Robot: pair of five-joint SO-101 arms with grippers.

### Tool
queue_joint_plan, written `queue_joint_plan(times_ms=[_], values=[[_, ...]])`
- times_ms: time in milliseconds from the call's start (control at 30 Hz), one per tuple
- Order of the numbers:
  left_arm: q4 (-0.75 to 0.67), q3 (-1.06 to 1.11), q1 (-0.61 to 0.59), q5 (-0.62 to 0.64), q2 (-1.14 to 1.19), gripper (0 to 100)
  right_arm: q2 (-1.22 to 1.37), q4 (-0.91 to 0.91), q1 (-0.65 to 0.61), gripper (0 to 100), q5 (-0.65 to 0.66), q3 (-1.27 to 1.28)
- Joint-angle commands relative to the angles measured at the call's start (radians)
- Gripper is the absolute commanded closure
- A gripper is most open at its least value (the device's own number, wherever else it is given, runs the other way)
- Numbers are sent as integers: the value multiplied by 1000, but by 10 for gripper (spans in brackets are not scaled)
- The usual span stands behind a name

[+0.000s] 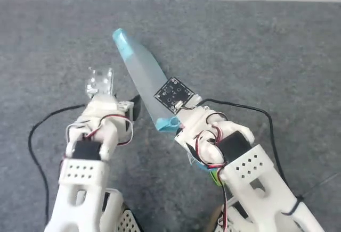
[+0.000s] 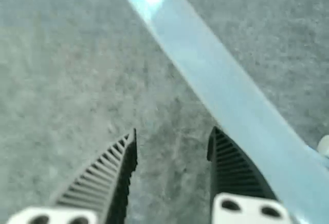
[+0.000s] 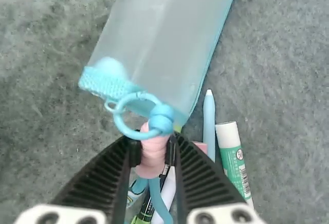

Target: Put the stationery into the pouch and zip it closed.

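the pouch (image 1: 146,80) was held up, tilted, off the grey mat (image 1: 277,46). the right gripper (image 3: 152,143) was shut tight on the pink pull tab (image 3: 149,165) by the blue ring (image 3: 115,117). the left gripper (image 2: 172,147) was part open with nothing in it, just beside the pouch. a pen (image 3: 208,126) and a glue stick (image 3: 232,157) were seen lying on the mat below, so the filling step was judged not done. whether the zip was open could not be told. next, the pouch mouth would need to be opened and held steady. the pouch looked thin, soft and see-through, the mat fuzzy, the glue stick round and smooth.
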Motion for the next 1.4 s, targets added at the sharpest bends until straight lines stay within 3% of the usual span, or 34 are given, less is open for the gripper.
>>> queue_joint_plan(times_ms=[0, 200, 400, 533, 1133, 1367], values=[[78, -5, -41, -101, -184, 782, -30, -28, 18, 992, 3, -14], [222, -12, -11, -161, -370, 744, -19, -28, 19, 992, -18, -31], [353, -48, 118, -193, -407, 700, 148, -21, 85, 992, -44, -143], [361, -54, 132, -209, -408, 700, 246, -21, 150, 992, -64, -207], [361, -62, 137, -218, -416, 700, 360, -51, 153, 992, -71, -215], [430, -120, 137, -218, -416, 699, 361, -128, 131, 992, -92, -167]])
